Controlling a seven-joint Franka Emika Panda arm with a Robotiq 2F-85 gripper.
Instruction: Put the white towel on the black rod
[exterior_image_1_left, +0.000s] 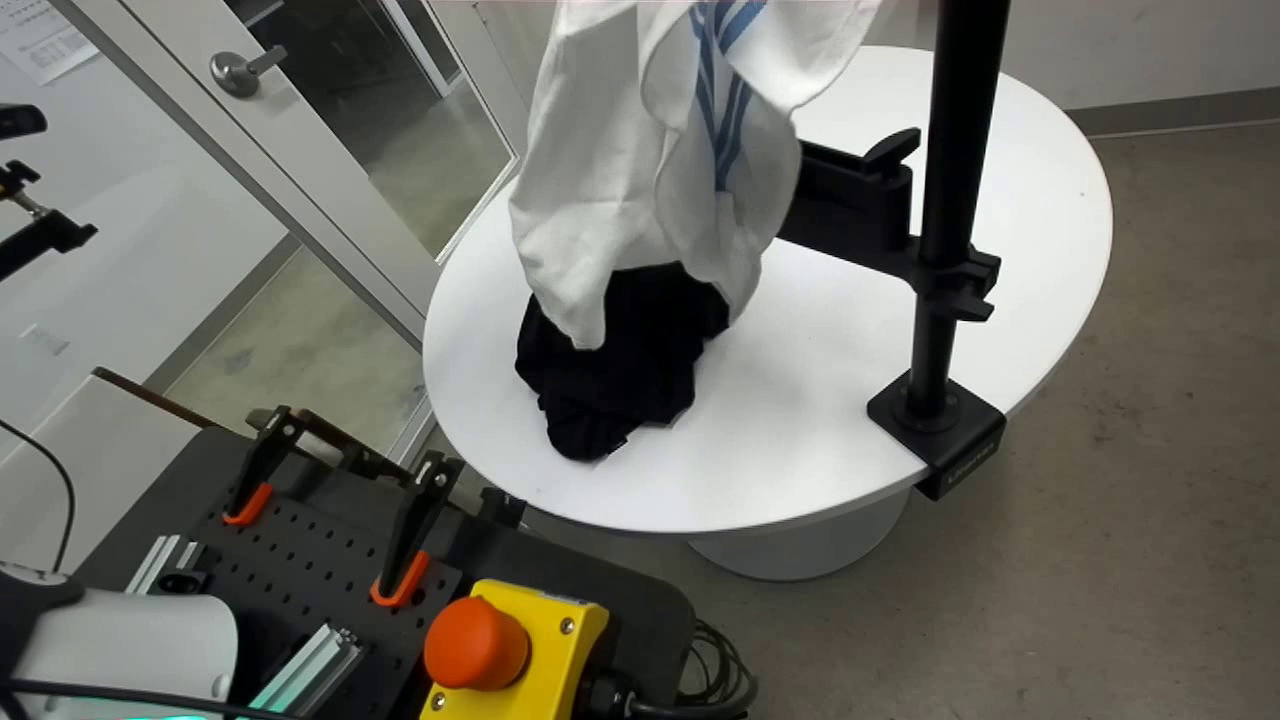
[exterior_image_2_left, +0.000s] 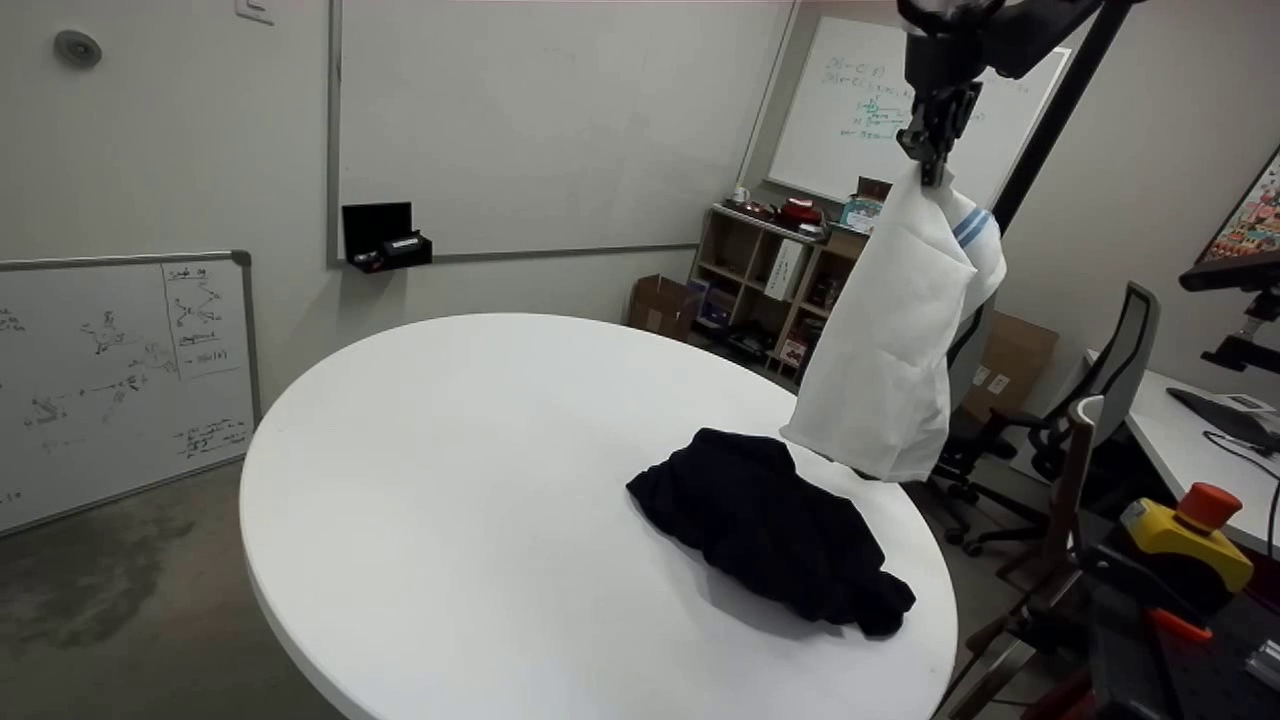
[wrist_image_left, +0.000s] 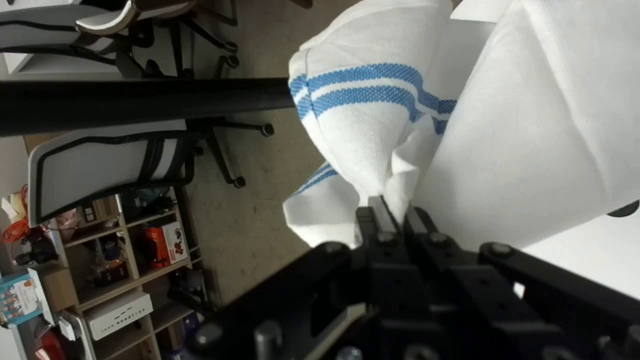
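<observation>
Hanging left of the black rod (exterior_image_1_left: 954, 180) in both exterior views, the white towel (exterior_image_2_left: 880, 340) is pinched between the fingers (wrist_image_left: 384, 235): the carrying step, apparently, with a move across and draping needed next!

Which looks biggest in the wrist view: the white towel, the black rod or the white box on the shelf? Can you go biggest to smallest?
1. White towel
2. Black rod
3. White box
The towel is nearest, so it looks extra big; real sizes may compare differently.

Black rod (exterior_image_1_left: 962, 130), top off-frame
</observation>
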